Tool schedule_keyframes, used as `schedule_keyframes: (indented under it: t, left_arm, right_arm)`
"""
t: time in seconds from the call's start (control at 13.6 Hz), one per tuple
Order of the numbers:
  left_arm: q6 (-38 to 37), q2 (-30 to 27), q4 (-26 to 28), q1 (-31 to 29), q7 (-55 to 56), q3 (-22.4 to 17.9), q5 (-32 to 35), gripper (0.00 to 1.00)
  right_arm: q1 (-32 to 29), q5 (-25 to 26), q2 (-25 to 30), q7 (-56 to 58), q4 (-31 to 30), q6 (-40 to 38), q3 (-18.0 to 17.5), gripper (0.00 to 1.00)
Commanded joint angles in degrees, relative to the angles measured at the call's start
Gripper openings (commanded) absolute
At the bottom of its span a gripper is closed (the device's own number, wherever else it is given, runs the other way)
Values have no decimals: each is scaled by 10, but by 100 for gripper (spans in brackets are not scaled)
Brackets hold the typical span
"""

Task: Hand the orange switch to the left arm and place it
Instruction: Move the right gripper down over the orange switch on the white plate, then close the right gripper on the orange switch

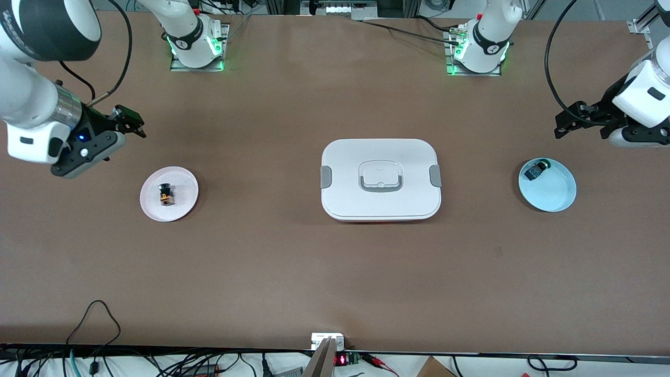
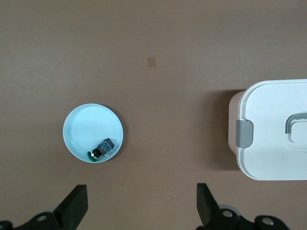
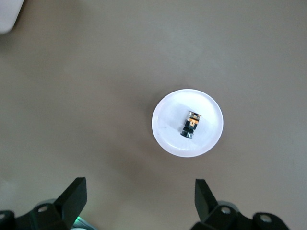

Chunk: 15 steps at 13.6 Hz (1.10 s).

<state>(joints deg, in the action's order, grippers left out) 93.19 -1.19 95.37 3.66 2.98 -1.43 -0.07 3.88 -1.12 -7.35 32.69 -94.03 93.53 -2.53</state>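
The orange switch [image 1: 167, 195] lies on a small pale pink plate [image 1: 182, 208] toward the right arm's end of the table. It also shows in the right wrist view [image 3: 191, 125], on that plate [image 3: 165, 125]. My right gripper [image 1: 133, 123] hangs open and empty above bare table beside the plate, and its fingertips [image 3: 76, 189] stand wide apart. The white box [image 1: 381, 179] sits shut at the table's middle, and its end shows in the left wrist view [image 2: 276, 129]. My left gripper [image 1: 568, 120] hangs open and empty over the table at the left arm's end.
A light blue plate [image 1: 555, 193] holds a small black-blue component with a green tip [image 1: 537, 170] toward the left arm's end. Both also show in the left wrist view: the plate [image 2: 86, 124] and the component [image 2: 102, 148]. Cables run along the table's near edge.
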Motion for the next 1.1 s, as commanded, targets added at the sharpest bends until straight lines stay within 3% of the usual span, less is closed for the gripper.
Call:
schedule_keyframes:
  t: [0.0, 0.15, 1.03]
  left_arm:
    - [-6, 0, -9, 1, -8, 0, 9, 100]
    - [-6, 0, -9, 1, -9, 0, 9, 100]
    - [-6, 0, -8, -3, -10, 0, 8, 100]
  right_arm:
    - [-5, -4, -27, 97, 14, 9, 3, 100]
    - [-21, -7, -40, 174, 3, 43, 4, 100]
    - [-51, 17, -93, 644, -220, 346, 2, 100]
